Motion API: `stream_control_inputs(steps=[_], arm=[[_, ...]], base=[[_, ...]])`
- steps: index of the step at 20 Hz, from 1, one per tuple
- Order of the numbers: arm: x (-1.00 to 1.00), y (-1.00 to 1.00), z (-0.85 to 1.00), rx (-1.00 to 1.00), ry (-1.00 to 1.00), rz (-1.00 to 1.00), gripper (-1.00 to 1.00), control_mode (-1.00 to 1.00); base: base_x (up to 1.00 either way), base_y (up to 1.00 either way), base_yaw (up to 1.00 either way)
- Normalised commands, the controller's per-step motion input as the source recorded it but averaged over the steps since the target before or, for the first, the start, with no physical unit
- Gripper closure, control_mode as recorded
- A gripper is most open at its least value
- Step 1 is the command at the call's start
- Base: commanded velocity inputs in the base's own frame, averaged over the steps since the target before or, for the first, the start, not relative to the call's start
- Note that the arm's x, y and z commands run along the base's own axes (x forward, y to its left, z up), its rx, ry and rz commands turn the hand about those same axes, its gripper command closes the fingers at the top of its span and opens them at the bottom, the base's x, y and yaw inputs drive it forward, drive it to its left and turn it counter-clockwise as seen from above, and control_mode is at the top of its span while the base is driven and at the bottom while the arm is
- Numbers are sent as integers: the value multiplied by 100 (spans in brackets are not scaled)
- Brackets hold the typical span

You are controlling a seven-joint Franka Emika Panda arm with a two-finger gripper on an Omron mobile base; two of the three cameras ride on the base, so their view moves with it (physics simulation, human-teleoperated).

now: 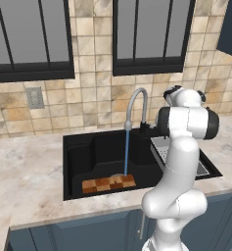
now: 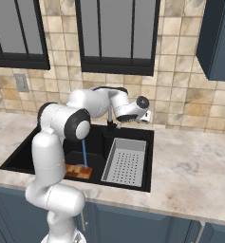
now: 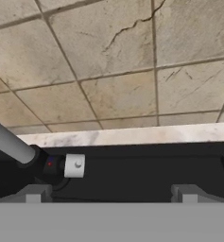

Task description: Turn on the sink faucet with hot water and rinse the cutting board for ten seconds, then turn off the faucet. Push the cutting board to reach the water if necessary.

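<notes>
The sink faucet (image 1: 137, 99) arches over the black sink (image 1: 81, 149) and the water (image 1: 127, 149) runs from it in a thin blue stream. The stream lands on the far edge of the checkered cutting board (image 1: 109, 184), which lies flat on the basin floor near the front wall. In the hand view my gripper (image 3: 112, 194) is open with nothing between its fingertips (image 3: 35, 194). It faces the back wall just right of the faucet's stem (image 3: 10, 143) and small lever handle (image 3: 74, 166), without touching them. From the right, the water (image 2: 83, 154) meets the board (image 2: 79, 171).
A grey perforated drainer tray (image 2: 126, 161) fills the sink's right part. My own arm (image 1: 178, 162) stands in front of the sink's right side. Marble counter (image 2: 194, 166) runs on both sides, with tiled wall and dark windows behind.
</notes>
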Motion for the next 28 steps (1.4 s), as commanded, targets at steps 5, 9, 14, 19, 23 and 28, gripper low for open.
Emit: stream_control_inputs(steps=[5, 9, 14, 19, 23, 28], arm=[[0, 0, 0, 0, 0, 0, -100, -100], [0, 0, 0, 0, 0, 0, -100, -100], [0, 0, 0, 0, 0, 0, -100, -100], [0, 0, 0, 0, 0, 0, -100, -100], [0, 0, 0, 0, 0, 0, -100, -100], [0, 0, 0, 0, 0, 0, -100, -100]], base=[[0, 0, 0], [0, 0, 0], [0, 0, 0], [0, 0, 0], [0, 0, 0], [0, 0, 0]])
